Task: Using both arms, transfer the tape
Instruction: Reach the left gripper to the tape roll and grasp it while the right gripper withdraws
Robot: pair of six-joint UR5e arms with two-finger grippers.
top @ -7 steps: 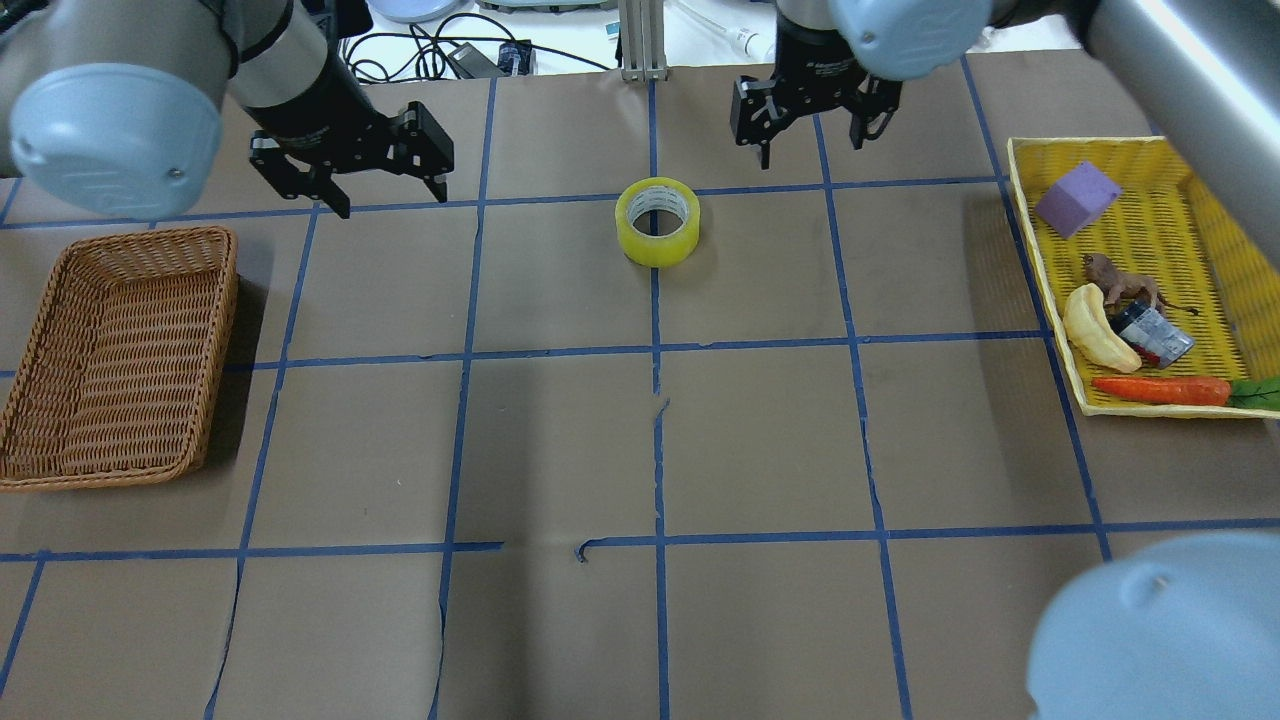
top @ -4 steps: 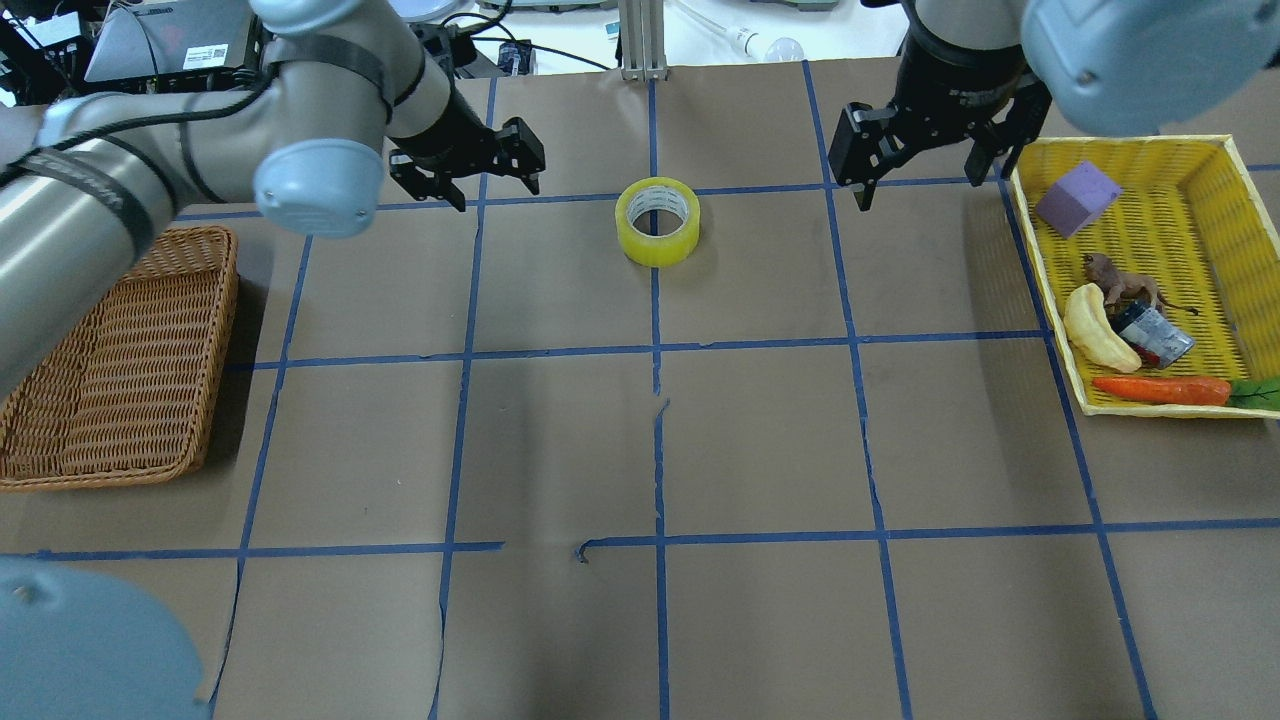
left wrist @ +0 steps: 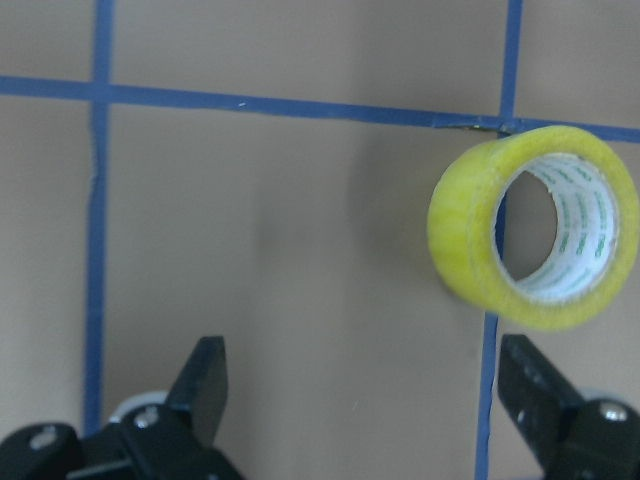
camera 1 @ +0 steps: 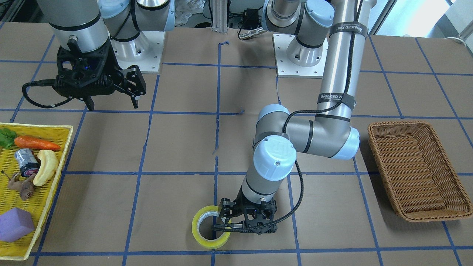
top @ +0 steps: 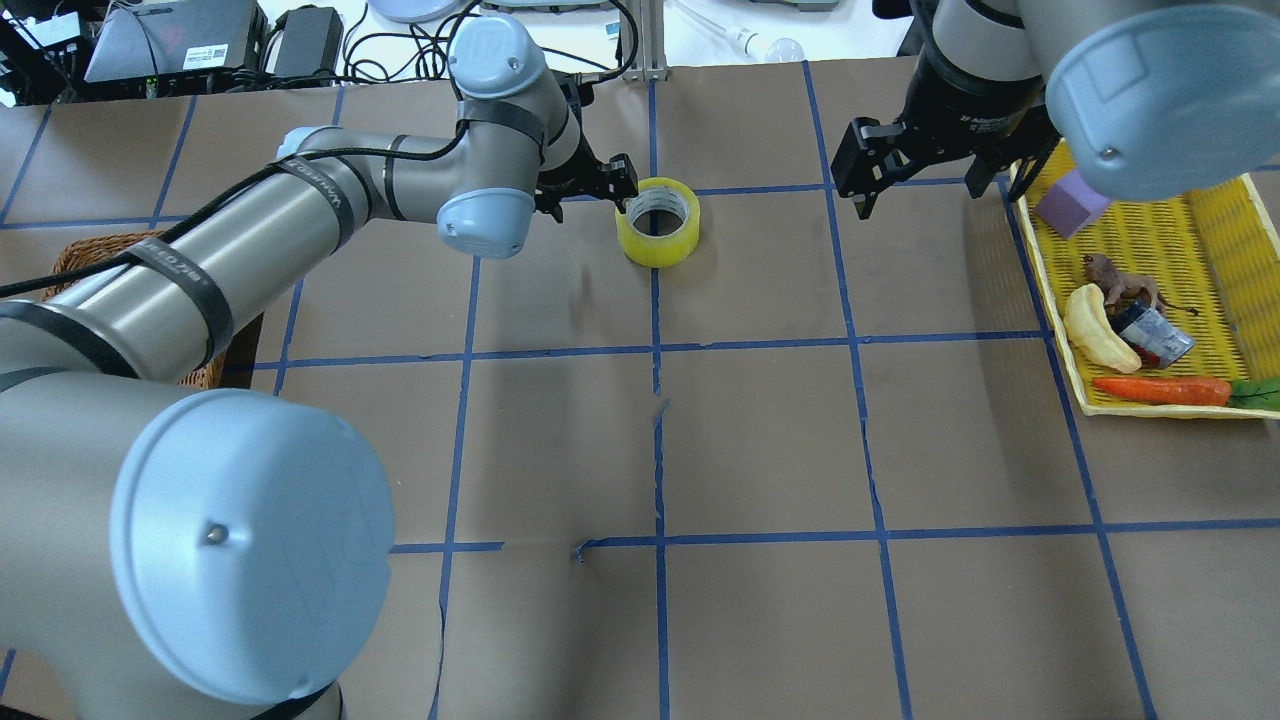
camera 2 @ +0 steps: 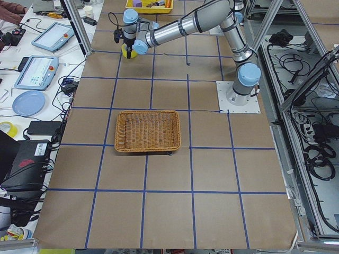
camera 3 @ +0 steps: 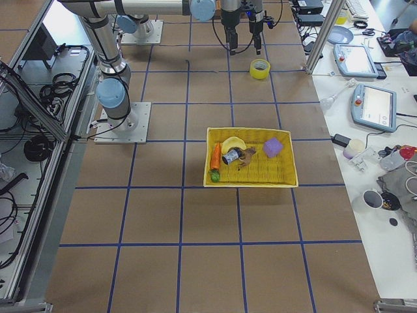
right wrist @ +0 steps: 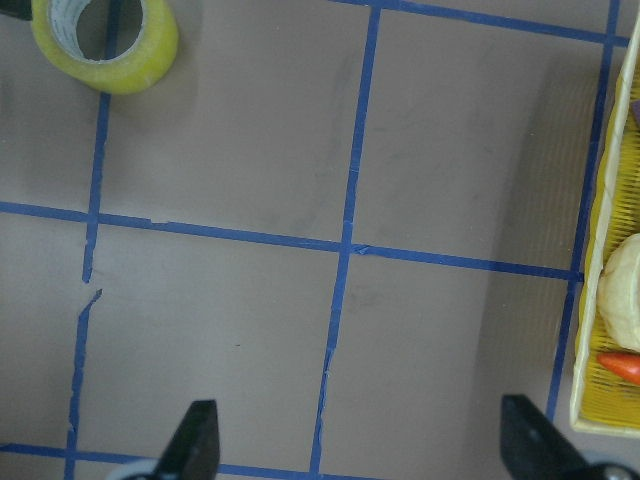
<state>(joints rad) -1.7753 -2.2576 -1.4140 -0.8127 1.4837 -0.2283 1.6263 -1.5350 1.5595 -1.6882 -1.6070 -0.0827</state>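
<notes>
Brown paper ruled with blue grid lines (top: 760, 347) covers the table (top: 760, 440), and in the overhead view the tape (top: 655, 248) lies flat on a line crossing at about 12 o'clock from the table's middle. The roll has not shifted over the last second, but both arms have. The left gripper (left wrist: 362, 360), which stood well off at the roll's 9 o'clock, has swung in and now sits at its 10 o'clock rim. Its fingers are spread wide, and its wrist camera shows the roll ahead of them, nearer one finger and not yet between the two. I cannot tell whether a finger already touches the rim. The right gripper (top: 917, 195), also spread wide and empty, has drawn away to the roll's 2 o'clock, by the yellow tray (top: 1180, 250). That suggests the right arm's share is over and the left is about to take the roll, probably for the wicker basket (camera 1: 417, 170) at 9 o'clock, which holds nothing. By count there are one roll, two grippers, one basket and one tray. The tray carries five things: one purple block (top: 1065, 207), one brown animal figure (top: 1120, 280), one banana (top: 1095, 335), one small silver-and-black cylinder (top: 1152, 335) and one carrot (top: 1160, 390).
</notes>
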